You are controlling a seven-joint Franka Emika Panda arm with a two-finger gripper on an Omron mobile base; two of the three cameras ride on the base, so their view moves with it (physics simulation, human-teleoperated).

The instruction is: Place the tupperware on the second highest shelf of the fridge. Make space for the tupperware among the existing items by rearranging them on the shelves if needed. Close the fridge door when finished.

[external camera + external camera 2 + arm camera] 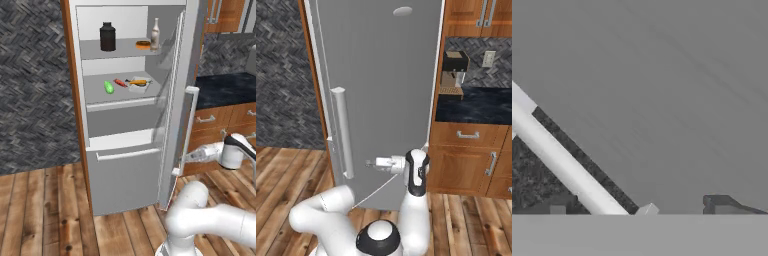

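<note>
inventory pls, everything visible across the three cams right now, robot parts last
tall grey fridge: 1, pale interior, open
grey fridge door: 1, swung out, long silver handle outside
second highest shelf board: 1, grey, pale front lip
black lidded jar: 1, top shelf, left
white bottle: 1, top shelf, right
brown ring doughnut: 1, top shelf, beside bottle
green oblong vegetable: 1, second shelf, left
small red item: 1, second shelf, middle
clear tupperware: 1, second shelf, right
coffee machine: 1, brown and black, on dark counter
wooden cabinets: several, brown
gripper: 1, at door's outer face near handle's lower end; jaws unclear
</note>
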